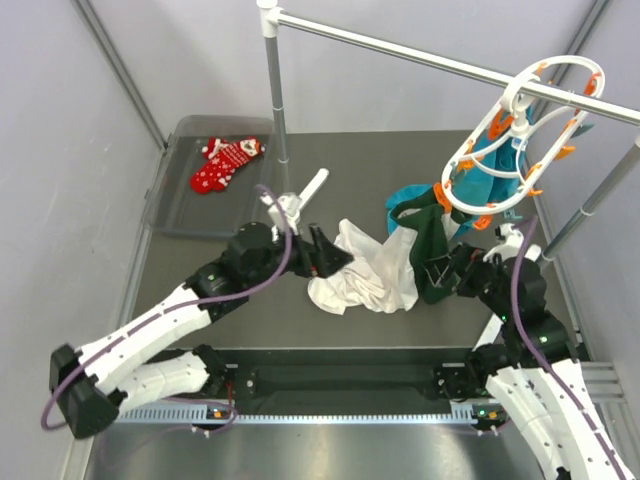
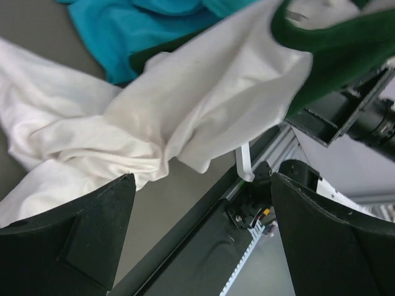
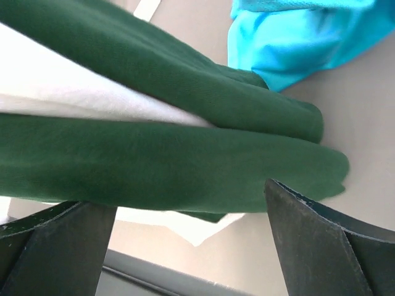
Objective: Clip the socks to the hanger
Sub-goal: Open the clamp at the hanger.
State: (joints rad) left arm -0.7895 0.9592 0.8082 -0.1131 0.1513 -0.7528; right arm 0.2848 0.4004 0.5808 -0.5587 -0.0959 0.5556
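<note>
Two red Christmas socks [image 1: 226,162] lie together in the grey tray [image 1: 175,200] at the far left. The white oval hanger [image 1: 520,135] with orange clips hangs on the rail at the far right, with teal and dark green cloth hanging from it. My left gripper [image 1: 325,255] is open and empty at the left edge of the white cloth [image 1: 365,265]; the cloth also shows in the left wrist view [image 2: 185,117]. My right gripper [image 1: 440,270] is open beside the hanging dark green cloth [image 3: 154,154].
A white metal rail [image 1: 440,62] on posts spans the back. A teal cloth [image 1: 410,200] lies behind the white one, and it shows in the left wrist view [image 2: 123,31] and the right wrist view [image 3: 296,43]. The white piece [image 1: 300,200] mid-table is the foot of the rail's left post.
</note>
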